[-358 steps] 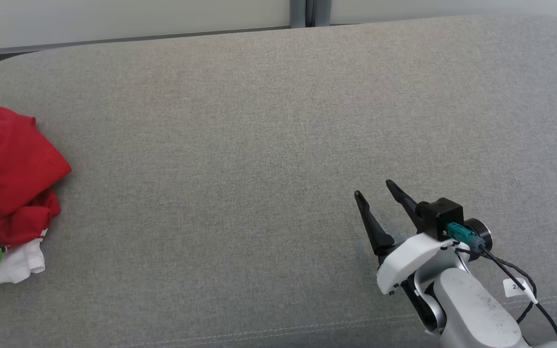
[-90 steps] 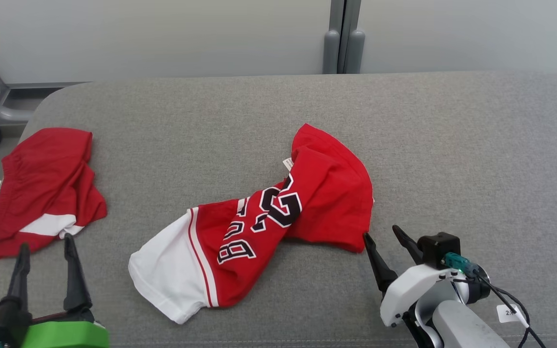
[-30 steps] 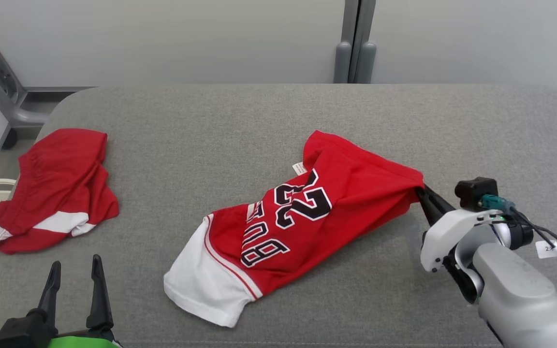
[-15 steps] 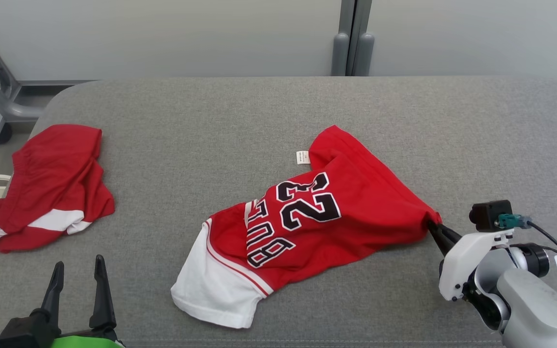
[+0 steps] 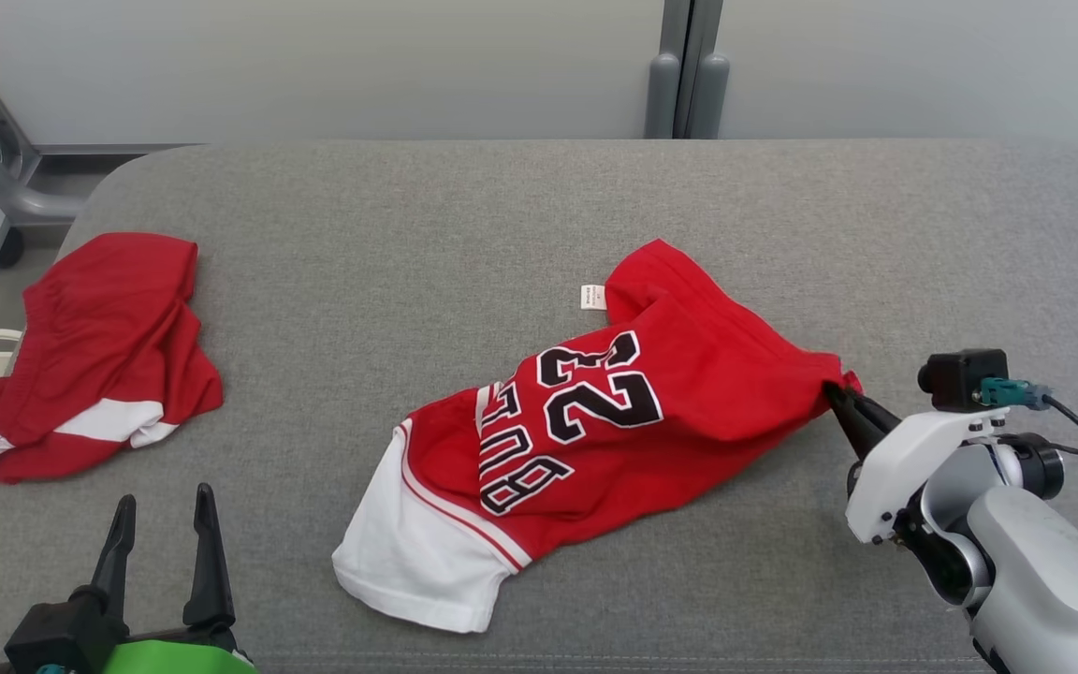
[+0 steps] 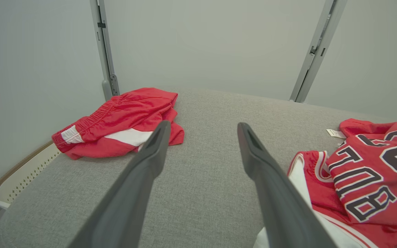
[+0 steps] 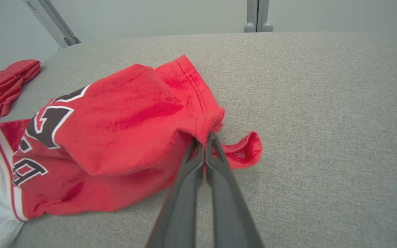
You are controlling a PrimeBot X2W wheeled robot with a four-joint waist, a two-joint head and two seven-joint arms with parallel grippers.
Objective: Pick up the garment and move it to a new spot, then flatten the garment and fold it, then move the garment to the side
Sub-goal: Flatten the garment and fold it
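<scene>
Red knit garment (image 5: 595, 421): white band at one end, black-and-white "23" and lettering on top. Rumpled, not flat. It lies about mid-way across the grey upholstered surface (image 5: 408, 215). Long axis runs diagonally in the head view, white end toward near left, red end toward far right. Right gripper (image 5: 832, 390), fingers pressed together, pinches the hem at the red end. Left gripper (image 5: 165, 496) is spread, empty, at near left, apart from the garment.

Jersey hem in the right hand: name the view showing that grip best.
Right wrist view: the right hand is shut on the bunched hem of the jersey, close up. Head view shows the pinch small; left wrist view, its lettered end.
</scene>
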